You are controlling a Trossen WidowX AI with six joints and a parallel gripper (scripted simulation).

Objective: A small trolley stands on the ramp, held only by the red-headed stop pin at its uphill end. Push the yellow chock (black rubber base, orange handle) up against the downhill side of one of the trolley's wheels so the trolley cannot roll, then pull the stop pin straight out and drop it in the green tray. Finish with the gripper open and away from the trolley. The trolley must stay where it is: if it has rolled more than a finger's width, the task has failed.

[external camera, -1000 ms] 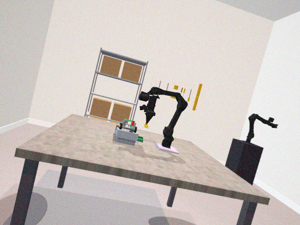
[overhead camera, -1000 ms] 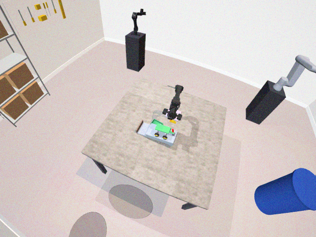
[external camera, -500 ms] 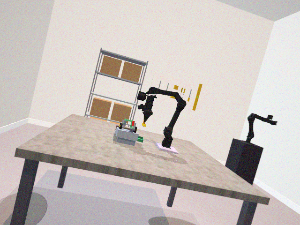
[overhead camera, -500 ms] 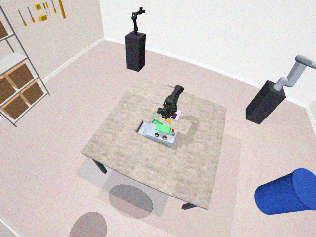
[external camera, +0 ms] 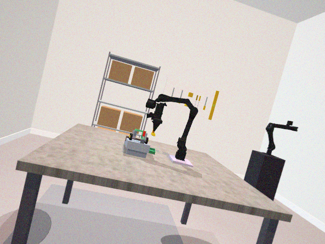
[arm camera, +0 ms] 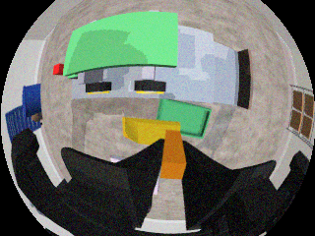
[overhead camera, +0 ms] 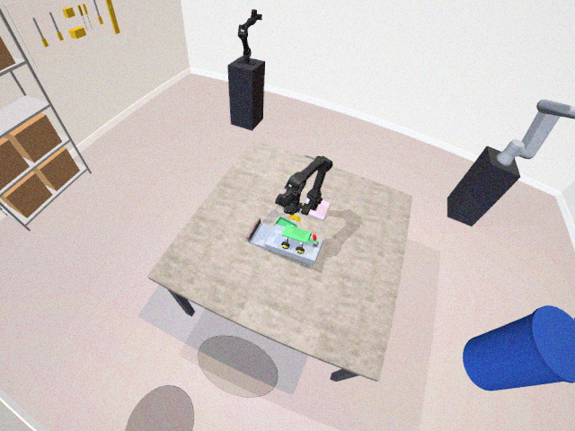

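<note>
In the air above the table, the pincer grips the chock.

In the wrist view, we see the two black fingers closed to a narrow gap, with the orange handle held between their tips. The yellow part of the chock extends from the handle toward the left of that view. In the exterior view, we find the pincer pointing downward, the chock at its tips and raised above the table. We cannot make out the chock's black base.

We observe the green-topped trolley on the pale ramp, with a dark board standing across the ramp's opposite end from the pin. The red-headed stop pin stands at the trolley's uphill end. The chock is apart from the wheels, two of which, black with yellow, face us in the wrist view. We note the green tray on the table just beside the ramp, on the side nearer the arm's pink base plate.
</note>
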